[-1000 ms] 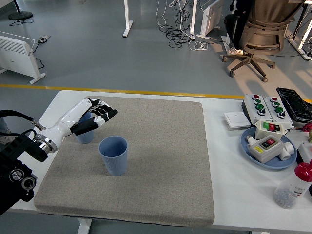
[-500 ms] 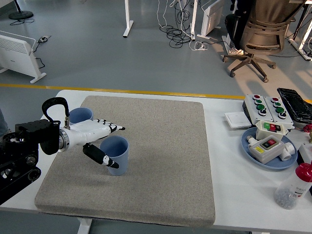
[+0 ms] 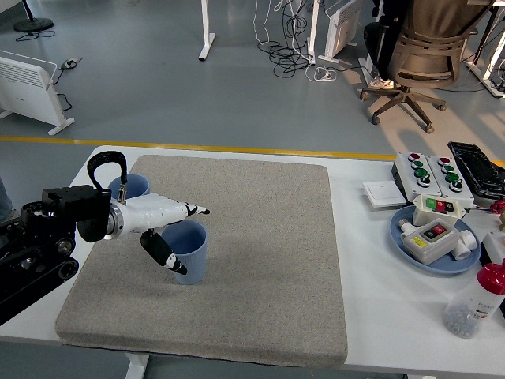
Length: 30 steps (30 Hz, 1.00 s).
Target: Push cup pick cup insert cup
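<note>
Left hand (image 3: 167, 225) reaches in from the left over the grey mat (image 3: 260, 260), fingers spread and flat, thumb hanging down across the front of the near blue cup (image 3: 186, 251). The fingers lie above that cup's rim; contact cannot be told. Nothing is grasped. Right arm not in view.

Blue cups: two. The near one stands upright on the mat's left half. The far cup (image 3: 130, 189) stands upright behind the wrist, near the mat's left edge at the back corner, partly hidden by the arm. The two cups are close together but apart.

Open room: the mat's whole centre and right half lie bare, from the near cup across to the right edge. The front strip of mat before the near cup is also bare. White table (image 3: 379, 308) shows as a margin to the right of the mat.

Along the table's right edge: one blue plate (image 3: 402, 237) holding switch boxes, two grey button boxes (image 3: 430, 175) behind it, one red-capped bottle (image 3: 476, 300) at the front right.
</note>
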{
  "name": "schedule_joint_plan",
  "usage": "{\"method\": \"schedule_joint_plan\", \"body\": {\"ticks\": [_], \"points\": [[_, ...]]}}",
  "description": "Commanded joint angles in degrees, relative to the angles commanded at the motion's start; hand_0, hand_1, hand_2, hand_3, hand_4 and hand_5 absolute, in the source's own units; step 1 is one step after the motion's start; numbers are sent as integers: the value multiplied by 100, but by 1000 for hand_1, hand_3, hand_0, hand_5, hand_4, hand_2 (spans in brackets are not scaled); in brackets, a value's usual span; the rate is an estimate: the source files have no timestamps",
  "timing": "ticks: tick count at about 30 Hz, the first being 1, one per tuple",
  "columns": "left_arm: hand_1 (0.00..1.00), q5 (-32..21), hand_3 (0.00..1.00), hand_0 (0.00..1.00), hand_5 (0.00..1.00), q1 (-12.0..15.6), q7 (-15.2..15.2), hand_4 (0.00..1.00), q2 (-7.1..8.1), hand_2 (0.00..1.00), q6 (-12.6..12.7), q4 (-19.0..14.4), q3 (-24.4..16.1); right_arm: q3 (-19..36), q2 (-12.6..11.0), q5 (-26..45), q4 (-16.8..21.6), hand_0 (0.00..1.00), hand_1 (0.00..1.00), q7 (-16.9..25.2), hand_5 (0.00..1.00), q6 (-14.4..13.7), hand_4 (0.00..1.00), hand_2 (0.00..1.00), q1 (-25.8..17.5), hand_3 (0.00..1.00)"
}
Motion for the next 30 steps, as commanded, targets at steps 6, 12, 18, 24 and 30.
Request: {"method": "schedule_joint_plan", "body": {"ticks": [6, 12, 18, 24, 30], "points": [[708, 41, 829, 579, 255, -64, -11, 758, -57, 796, 45, 133, 148, 9, -7, -16, -1, 666, 602, 3, 448, -2, 101, 612, 10, 565], [636, 74, 711, 477, 199, -78, -22, 693, -55, 735, 140, 180, 164, 10, -15, -1, -3, 667, 602, 12, 448, -8, 101, 612, 11, 565], [549, -150, 583, 439, 189, -87, -122, 689, -44, 612, 178, 209, 125, 5, -23, 8, -2, 667, 602, 10, 449, -14, 102, 612, 13, 565], [541, -299, 566, 458, 160, -106, -126, 657, 12, 573, 128, 137, 44, 23, -19, -8, -3, 667, 602, 2, 448, -14, 102, 612, 12, 565], [538, -497, 562, 453, 164, -427, -113, 653, 351, 562, -215, -88, -99, 21, -28, 8, -2, 666, 602, 0, 449, -20, 103, 612, 26, 565]]}}
